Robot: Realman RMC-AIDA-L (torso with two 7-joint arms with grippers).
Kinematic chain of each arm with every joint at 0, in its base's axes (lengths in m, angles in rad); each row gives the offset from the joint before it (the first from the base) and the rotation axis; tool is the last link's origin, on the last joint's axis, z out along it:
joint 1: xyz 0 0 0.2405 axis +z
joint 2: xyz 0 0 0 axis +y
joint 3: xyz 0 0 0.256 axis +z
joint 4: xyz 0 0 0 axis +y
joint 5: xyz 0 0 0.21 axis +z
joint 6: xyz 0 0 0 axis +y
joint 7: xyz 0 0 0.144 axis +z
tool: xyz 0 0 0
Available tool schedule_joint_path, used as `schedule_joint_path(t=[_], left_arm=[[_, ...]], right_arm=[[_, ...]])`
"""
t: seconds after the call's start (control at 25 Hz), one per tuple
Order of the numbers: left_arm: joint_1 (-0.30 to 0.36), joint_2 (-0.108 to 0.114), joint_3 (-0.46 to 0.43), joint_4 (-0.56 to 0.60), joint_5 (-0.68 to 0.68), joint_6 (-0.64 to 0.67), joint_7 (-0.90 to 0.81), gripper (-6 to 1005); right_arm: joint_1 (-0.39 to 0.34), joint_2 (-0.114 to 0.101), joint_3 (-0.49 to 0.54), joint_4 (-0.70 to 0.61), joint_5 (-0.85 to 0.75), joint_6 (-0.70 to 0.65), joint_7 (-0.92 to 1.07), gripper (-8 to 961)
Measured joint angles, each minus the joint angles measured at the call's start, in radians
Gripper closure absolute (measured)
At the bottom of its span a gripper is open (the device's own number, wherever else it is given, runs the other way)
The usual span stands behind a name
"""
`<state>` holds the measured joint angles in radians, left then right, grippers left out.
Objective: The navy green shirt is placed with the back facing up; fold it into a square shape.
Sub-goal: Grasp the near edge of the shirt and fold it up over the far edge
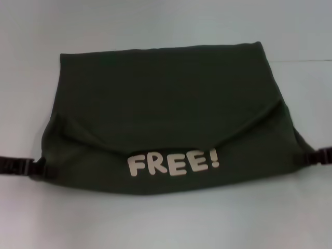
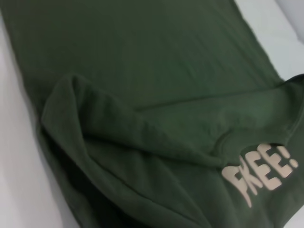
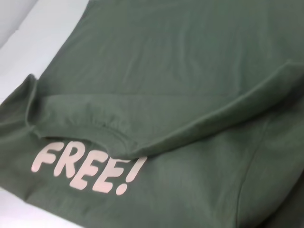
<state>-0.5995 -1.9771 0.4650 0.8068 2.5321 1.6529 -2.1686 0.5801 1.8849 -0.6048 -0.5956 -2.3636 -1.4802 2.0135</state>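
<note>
We are looking at the navy green shirt (image 1: 166, 114) lying spread across the middle of the pale counter (image 1: 166, 228), with its near part turned over so that the cream "FREE!" lettering (image 1: 174, 163) is showing along the near edge and a curved fold is sagging just beyond it. Our left hand (image 1: 37, 168) is sitting at the shirt's near left corner and our right hand (image 1: 306, 157) at the near right corner, each touching the cloth; both hands are pinching fabric. We are judging the fold as partly made, with the shape still wider than it is deep and narrower at the far edge. The risks we are weighing: the turned-over flap is bowing in the middle, so if both corners are not carried evenly, the crease will likely end up crooked and the result lopsided. The knit looks soft and thick at the rolled edge (image 2: 95, 109), so layers may be slipping against each other or bunching. A grip on only the top layer could leave the under layer behind.
</note>
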Motion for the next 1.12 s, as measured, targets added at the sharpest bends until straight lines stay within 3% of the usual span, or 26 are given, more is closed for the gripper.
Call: schedule_joint_path(t=[0.56, 0.88, 1.12], left_arm=[[0.004, 0.02, -0.049, 0.086, 0.087, 0.218, -0.002, 958], [-0.005, 0.023, -0.149, 0.069, 0.02, 0.116, 0.004, 957], [-0.004, 0.02, -0.158, 0.05, -0.113, 0.019, 0.003, 952]], right_arm=[[-0.102, 0.007, 0.077, -0.015, 0.0, -0.114, -0.069, 890], [-0.095, 0.014, 0.179, -0.024, 0.007, -0.121, -0.122, 886], [-0.049, 0.017, 0.197, -0.023, 0.071, -0.067, -0.126, 884]])
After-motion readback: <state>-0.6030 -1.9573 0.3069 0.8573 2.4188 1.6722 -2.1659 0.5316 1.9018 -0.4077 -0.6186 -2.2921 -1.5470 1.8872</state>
